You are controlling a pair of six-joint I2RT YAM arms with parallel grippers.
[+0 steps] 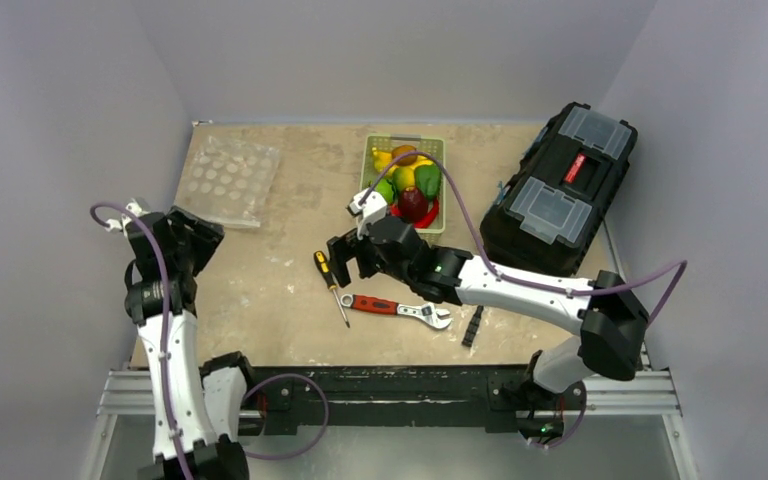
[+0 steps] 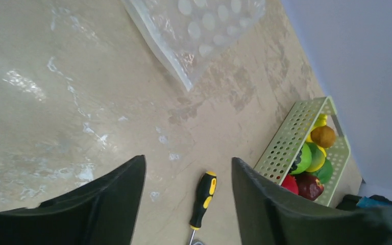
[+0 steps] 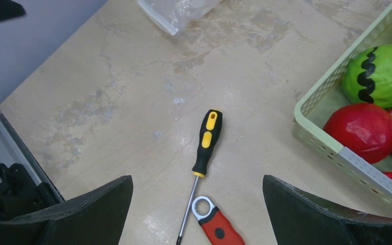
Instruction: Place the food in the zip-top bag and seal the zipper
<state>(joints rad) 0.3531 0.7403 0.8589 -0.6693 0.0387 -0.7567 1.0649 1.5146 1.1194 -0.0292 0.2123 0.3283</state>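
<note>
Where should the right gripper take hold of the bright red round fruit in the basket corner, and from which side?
Probably across its round middle, straight down from above. The red fruit sits low in the basket corner, walls on two sides and the green fruit close beside it, so only its top is open.
</note>
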